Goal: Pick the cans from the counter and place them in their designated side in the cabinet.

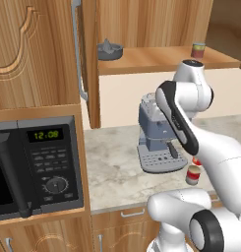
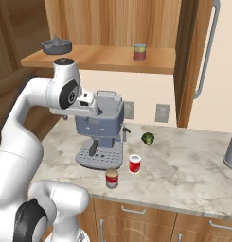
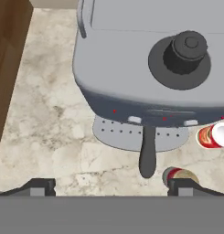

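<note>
Two cans stand upright, long axes vertical, on the counter (image 2: 193, 165) before one grey espresso machine (image 2: 101, 134): a bright red can (image 2: 134, 164) and a darker can (image 2: 111, 178). The gripper (image 3: 111, 186) hangs above the machine, fingers spread wide, empty.

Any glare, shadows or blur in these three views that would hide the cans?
Left base view: flat, even lighting without glare; the arm covers part of the bright red can, while the darker can is clear. Right base view: soft throughout, with only faint shadows on the counter. Hand view: the coffee machine is sharp enough; the open claw is at the bottom edge.
</note>
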